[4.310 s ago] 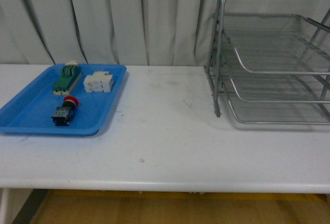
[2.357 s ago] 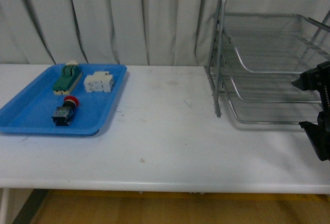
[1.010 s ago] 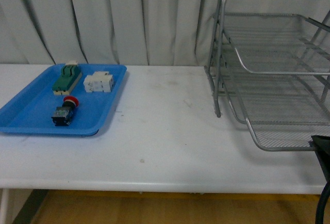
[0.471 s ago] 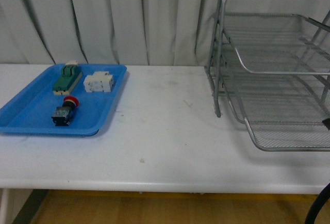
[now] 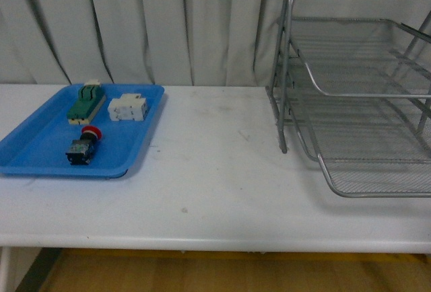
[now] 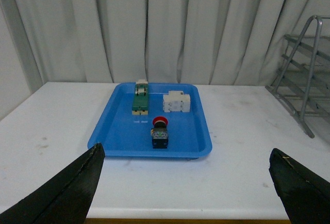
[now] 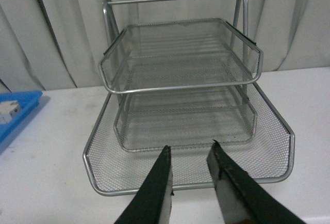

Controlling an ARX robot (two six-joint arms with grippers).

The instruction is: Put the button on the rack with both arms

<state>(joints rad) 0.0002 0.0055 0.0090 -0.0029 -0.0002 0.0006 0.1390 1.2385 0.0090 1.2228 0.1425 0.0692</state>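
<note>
white table [image 5: 215, 191]; button [image 5: 83, 146] lies cap toward curtain [image 5: 168, 29]; left end effector [image 6: 185, 152] gaping, right end effector [image 7: 190, 146] slightly parted

You've got flat tray [image 5: 37, 140] on bench [image 5: 215, 191] left, button [image 5: 83, 145] at its front, switch block [image 5: 85, 101] & breaker [image 5: 128, 108] behind it; rack [image 5: 367, 137] far right, middle tier [image 5: 377, 179] sticking out fwd.

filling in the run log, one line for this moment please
button in blue tray, untouched | rack middle tray slid out | left jaws wide open, facing button | right jaws open, empty
</note>
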